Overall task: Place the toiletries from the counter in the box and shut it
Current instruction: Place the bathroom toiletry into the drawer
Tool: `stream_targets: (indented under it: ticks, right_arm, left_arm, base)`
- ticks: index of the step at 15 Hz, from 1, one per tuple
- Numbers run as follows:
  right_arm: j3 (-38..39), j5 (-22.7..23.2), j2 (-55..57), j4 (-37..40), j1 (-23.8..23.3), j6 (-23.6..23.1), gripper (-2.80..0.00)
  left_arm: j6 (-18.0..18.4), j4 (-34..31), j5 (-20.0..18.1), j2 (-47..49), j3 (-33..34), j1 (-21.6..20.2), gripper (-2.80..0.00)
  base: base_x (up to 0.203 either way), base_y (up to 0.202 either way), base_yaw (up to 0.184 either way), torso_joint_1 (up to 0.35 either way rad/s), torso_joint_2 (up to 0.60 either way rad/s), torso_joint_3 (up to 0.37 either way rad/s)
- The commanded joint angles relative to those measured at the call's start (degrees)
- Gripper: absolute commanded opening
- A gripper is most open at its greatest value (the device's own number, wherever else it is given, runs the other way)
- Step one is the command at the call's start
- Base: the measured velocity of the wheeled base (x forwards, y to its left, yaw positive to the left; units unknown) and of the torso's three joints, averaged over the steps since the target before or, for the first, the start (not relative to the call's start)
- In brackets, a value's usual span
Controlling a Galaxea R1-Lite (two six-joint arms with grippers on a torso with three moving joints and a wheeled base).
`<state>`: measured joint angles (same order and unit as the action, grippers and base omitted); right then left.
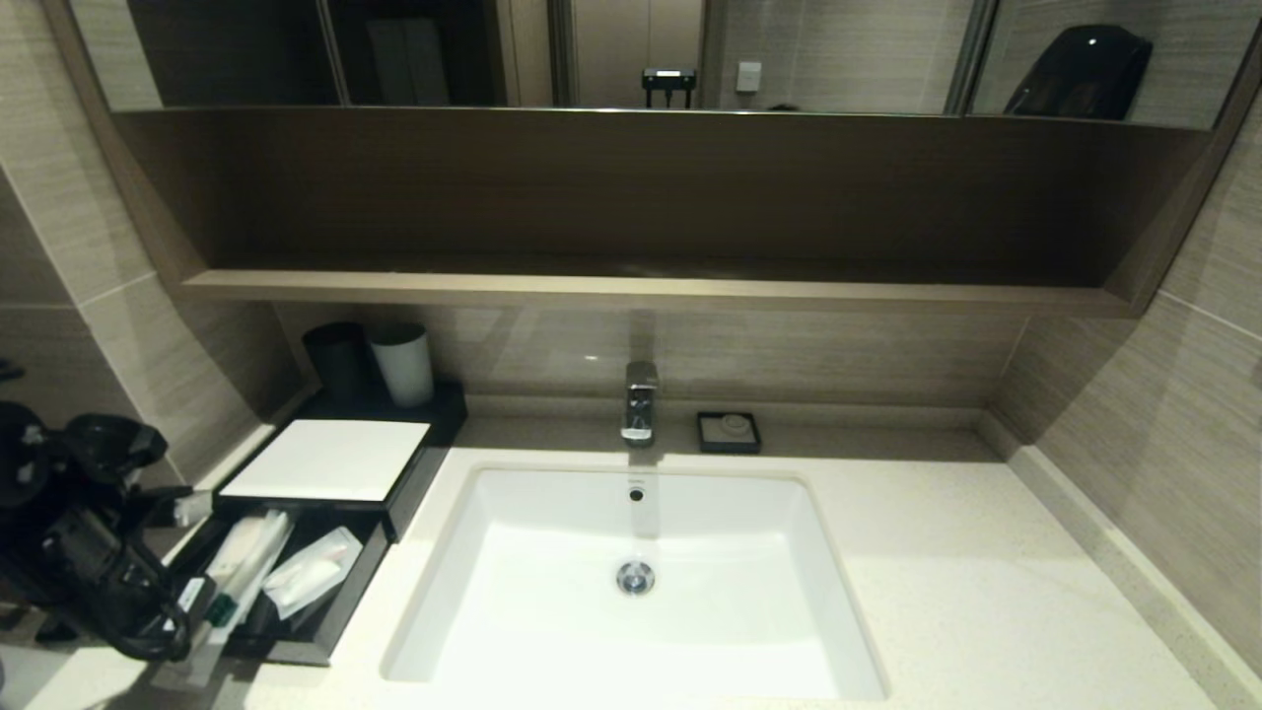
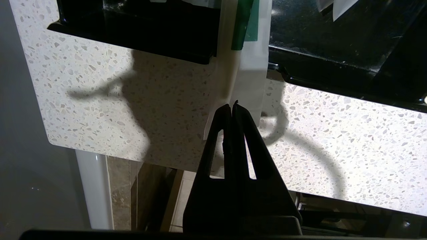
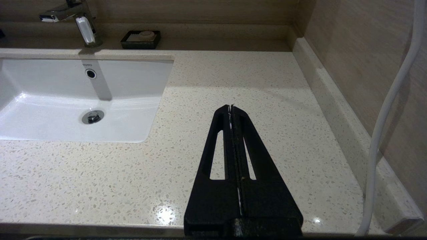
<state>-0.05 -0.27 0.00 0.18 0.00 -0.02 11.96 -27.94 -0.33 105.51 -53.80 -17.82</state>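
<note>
The box (image 1: 325, 459) sits at the counter's (image 1: 946, 552) left end, its drawer (image 1: 325, 616) pulled out with wrapped packets (image 1: 311, 572) inside; a green-labelled packet (image 2: 245, 66) overhangs the drawer's front edge. The left gripper (image 2: 232, 106), jaws pressed together, pinches that packet's loose end. The right gripper (image 3: 231, 107), likewise closed but empty-handed, hangs over bare counter right of the sink (image 1: 631, 582).
</note>
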Motion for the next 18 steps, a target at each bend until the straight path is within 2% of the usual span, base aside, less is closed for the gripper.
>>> stream_targets:
  ticks: [1, 18]
  right_arm:
    - [-0.03, 0.00, -0.04, -0.01, 0.00, -0.06, -2.80]
    - [0.02, 0.00, 0.00, -0.01, 0.00, -0.03, -2.80]
  left_arm:
    - [0.09, -0.09, -0.02, 0.56, 0.01, -0.02, -2.80]
    - [-0.09, 4.30, -0.51, 3.20, -0.17, -0.02, -2.80]
  base:
    - [0.000, 0.000, 0.000, 0.000, 0.00, 0.000]
    - [0.000, 0.000, 0.000, 0.000, 0.00, 0.000]
